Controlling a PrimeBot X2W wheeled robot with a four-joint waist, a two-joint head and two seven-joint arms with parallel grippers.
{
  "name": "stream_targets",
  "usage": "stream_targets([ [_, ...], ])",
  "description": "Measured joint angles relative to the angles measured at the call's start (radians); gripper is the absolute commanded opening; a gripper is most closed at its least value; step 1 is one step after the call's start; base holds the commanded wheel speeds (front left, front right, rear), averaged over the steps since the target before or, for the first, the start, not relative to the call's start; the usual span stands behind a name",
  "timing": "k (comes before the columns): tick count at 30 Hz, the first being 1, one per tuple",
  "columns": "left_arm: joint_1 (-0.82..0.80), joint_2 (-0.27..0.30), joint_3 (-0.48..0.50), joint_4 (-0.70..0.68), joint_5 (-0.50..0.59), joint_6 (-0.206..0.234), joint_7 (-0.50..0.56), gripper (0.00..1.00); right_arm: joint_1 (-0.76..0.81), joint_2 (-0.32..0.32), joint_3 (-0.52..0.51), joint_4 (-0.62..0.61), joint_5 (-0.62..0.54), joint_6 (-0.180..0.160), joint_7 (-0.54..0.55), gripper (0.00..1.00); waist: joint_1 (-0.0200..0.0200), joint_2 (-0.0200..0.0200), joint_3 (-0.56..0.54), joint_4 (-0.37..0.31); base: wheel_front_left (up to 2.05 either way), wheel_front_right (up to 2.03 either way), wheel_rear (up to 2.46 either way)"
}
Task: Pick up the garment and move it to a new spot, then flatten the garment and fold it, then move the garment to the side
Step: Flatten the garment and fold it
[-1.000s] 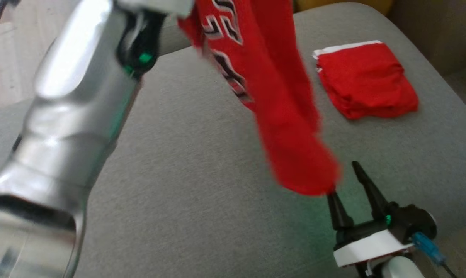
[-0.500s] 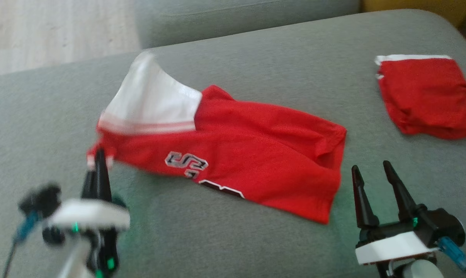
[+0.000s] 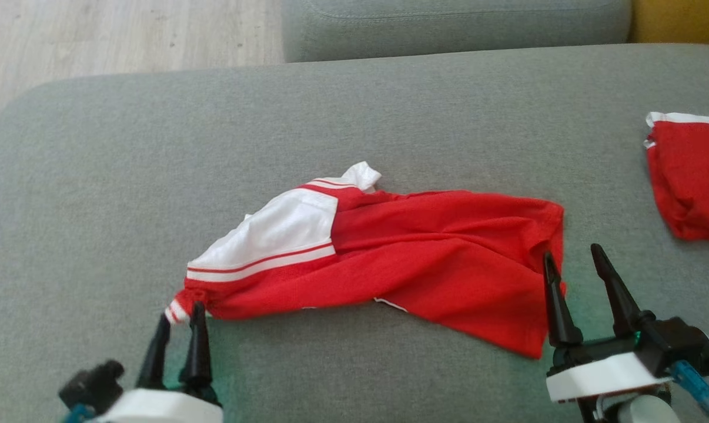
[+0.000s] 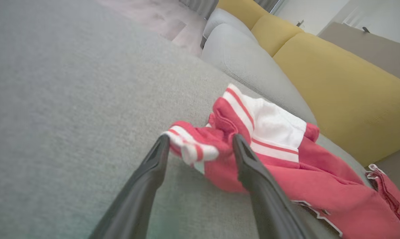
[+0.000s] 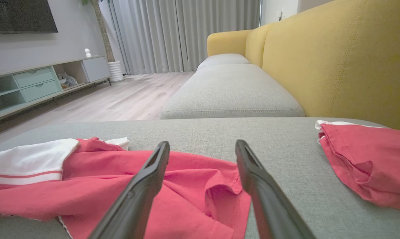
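A second ago the red garment (image 3: 437, 264) hung in the air from the raised left pincer (image 3: 182, 314). Now it lies spread across the sofa cushion (image 3: 331, 117) towards its near edge. The pincer has come down and let go, its jaws apart around the striped sleeve cuff (image 3: 177, 310).

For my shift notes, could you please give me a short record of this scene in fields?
surface: grey sofa cushion
garment: red and white jersey, lying rumpled, not flattened
left gripper: open, fingertips either side of the striped sleeve cuff
right gripper: open, at the jersey's right-hand edge
other item: folded red garment, to the right, apart from the jersey
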Motion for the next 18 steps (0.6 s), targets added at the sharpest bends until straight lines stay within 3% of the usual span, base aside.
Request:
stream_targets([
  [6,-0.033,0.144,0.002,-0.192,0.050,0.027,0.132,1.00,-0.001,0.000,0.002,-0.007,-0.011,0.000,0.000,1.00,0.0000,0.0000,0.022,0.011,0.00,0.00,0.00],
  [10,-0.182,0.236,0.012,-0.300,0.073,0.033,0.256,1.00,-0.006,0.000,0.008,-0.010,-0.028,0.000,0.000,1.00,0.0001,0.0000,0.054,0.011,0.00,0.00,0.00],
  [13,-0.324,0.270,-0.011,-0.294,0.080,0.016,0.367,1.00,-0.016,-0.002,0.016,-0.011,-0.028,0.000,0.000,1.00,0.0002,0.0000,0.083,0.007,0.00,0.00,0.00],
  [18,-0.470,0.276,-0.103,-0.149,0.082,-0.039,0.498,1.00,-0.075,-0.008,0.039,-0.012,-0.028,0.000,0.000,1.00,0.0003,0.0000,0.131,-0.013,0.00,0.00,0.00],
])
